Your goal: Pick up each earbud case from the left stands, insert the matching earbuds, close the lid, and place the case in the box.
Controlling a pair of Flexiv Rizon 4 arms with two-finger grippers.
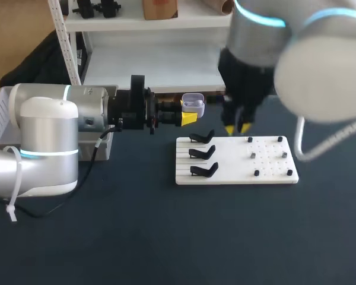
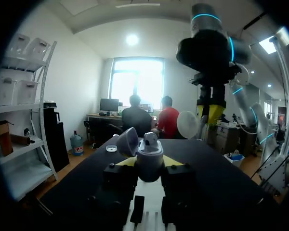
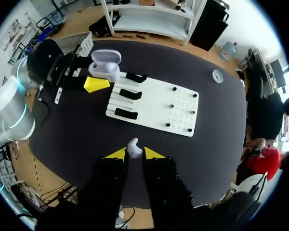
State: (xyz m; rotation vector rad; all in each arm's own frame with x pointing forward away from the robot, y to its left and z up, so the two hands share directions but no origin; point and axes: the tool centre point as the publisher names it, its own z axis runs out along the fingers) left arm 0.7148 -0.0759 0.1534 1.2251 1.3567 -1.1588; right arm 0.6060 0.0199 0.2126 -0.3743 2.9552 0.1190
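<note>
Left fingers [image 1: 188, 119] hold open case [image 1: 193, 104], right fingers [image 3: 116, 154] earbud [image 3: 133, 147], apart above table [image 1: 166, 237].

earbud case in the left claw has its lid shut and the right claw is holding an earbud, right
Wrong on the lid: the left wrist view shows the earbud case in the left claw with its lid open. The right claw is holding an earbud, as you said.

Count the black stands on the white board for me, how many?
3. They sit in a row on the white board's left side: the far stand, the middle stand, the near stand. All three show fully; none looks hidden.
</note>
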